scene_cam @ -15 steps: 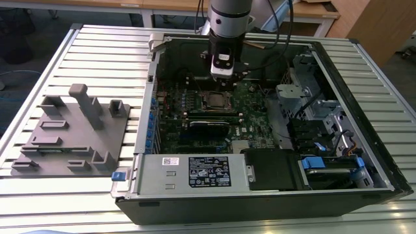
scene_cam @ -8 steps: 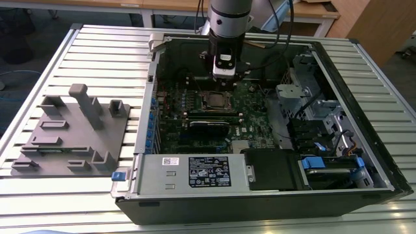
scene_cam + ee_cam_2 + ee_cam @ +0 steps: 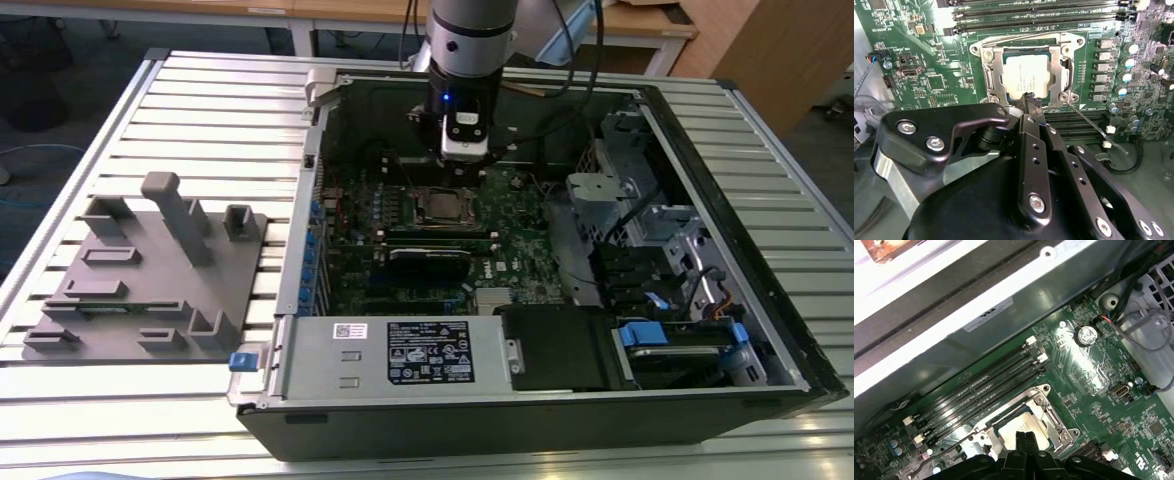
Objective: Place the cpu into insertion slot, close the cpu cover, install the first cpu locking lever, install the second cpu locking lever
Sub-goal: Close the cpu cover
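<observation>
The cpu (image 3: 1026, 75) lies flat in the insertion slot (image 3: 988, 70), its silver-grey top showing through the window of the cpu cover (image 3: 1059, 62), which lies down around it. My gripper (image 3: 1031, 100) is shut with nothing between its fingers, its tips hovering at the socket's edge beside the chip. One thin wire locking lever (image 3: 1096, 127) angles out away from the socket's corner. Another lever (image 3: 1019, 36) lies along the socket's far side. In the first wrist view the fingertips (image 3: 1024, 437) overlap the cpu (image 3: 1013, 426). The exterior view shows the gripper (image 3: 462, 152) just behind the socket (image 3: 445, 205).
The board sits inside an open black computer case (image 3: 320, 420) on a slatted table. Long black memory slots (image 3: 1044, 15) flank the socket, and a drive cage and cables (image 3: 667, 250) fill the exterior view's right. A grey fixture tray (image 3: 147, 270) stands outside the case.
</observation>
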Robot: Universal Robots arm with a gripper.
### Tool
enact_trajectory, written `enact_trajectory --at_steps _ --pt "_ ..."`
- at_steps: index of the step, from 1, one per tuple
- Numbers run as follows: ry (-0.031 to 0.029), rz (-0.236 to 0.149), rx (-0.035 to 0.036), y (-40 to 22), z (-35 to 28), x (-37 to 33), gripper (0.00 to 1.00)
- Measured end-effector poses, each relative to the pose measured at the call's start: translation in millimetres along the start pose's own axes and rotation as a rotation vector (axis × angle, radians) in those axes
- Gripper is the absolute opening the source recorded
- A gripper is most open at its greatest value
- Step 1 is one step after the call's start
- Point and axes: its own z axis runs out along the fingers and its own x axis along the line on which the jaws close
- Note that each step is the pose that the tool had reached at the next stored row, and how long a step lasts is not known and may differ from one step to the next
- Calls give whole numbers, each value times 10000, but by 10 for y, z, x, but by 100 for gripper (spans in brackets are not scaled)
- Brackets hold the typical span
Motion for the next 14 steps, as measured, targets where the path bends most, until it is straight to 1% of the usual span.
enact_trajectory --at_steps 14 --pt "87 -1004 -49 -4 1 5 10"
